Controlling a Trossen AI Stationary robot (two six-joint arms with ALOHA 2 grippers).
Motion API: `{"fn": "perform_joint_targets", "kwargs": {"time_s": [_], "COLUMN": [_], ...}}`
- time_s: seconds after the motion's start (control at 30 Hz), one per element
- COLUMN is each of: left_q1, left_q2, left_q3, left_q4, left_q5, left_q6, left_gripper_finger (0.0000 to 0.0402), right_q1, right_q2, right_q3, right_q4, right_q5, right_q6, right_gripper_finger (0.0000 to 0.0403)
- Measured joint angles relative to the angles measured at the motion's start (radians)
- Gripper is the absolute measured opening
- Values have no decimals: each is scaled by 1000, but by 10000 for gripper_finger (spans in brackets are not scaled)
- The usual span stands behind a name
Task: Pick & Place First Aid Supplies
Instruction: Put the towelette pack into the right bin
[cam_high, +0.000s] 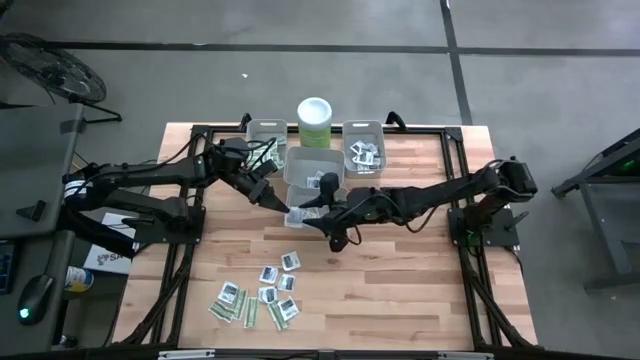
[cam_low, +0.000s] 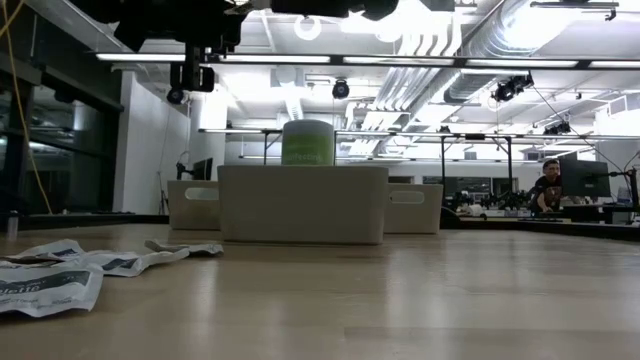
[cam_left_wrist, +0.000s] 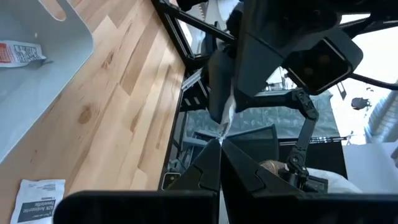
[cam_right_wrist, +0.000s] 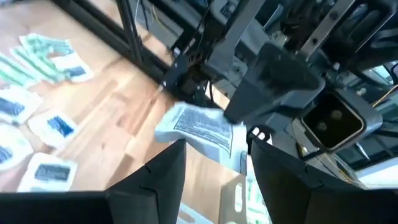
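Nearest the worktop's (cam_high: 400, 290) front edge, a loose scatter of first aid supplies (cam_high: 262, 297) lies flat: white squares with dark print and a few narrow green-white strips, some touching or overlapping. Low view shows a couple of them crumpled at the left.

Mid-worktop, both arms meet over a fourth bin, just in front of the centre bin (cam_high: 312, 170). Left claw (cam_high: 293, 213) is pinched fully shut on the edge of one white packet (cam_right_wrist: 198, 129), holding it in the air. Right claw (cam_high: 318, 219) faces it, fingers part open on either side of that same packet but not closed on it; nothing in its grip yet. Looks like a mid-air handover, right about to take over.

Risks from here:
- Packet is thin and floppy, held by one edge only; if the left claw lets go before the right one closes, it drops.
- Packet hangs skewed between the right fingers; closing off-centre could catch only a corner, or crumple it.
- The two claws sit very near each other; a small misalignment could knock fingers together.

Behind them, three grey bins in a row: left bin (cam_high: 266, 135), centre bin, and right bin (cam_high: 363, 148), already holding several packets. The tall green canister (cam_high: 314, 122) stands behind the centre bin. Carrying too low could clip the centre bin's rim.
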Motion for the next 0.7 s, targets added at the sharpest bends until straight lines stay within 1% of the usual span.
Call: {"fn": "perform_joint_targets", "kwargs": {"time_s": [0.27,0.47,0.57,0.7], "left_q1": [0,0,0,0], "left_q2": [0,0,0,0], "left_q3": [0,0,0,0], "left_q4": [-1,-3,-3,-3], "left_q5": [5,5,1,1], "left_q6": [1,1,2,3], "left_gripper_finger": [0,0,0,0], "right_q1": [0,12,22,22], "right_q2": [-1,-1,-1,-1], "right_q3": [0,0,0,0], "right_q4": [-9,-8,-9,-9], "right_q5": [35,33,33,29], "right_q6": [-99,-150,-166,-168], "right_gripper_finger": [176,173,162,134]}}
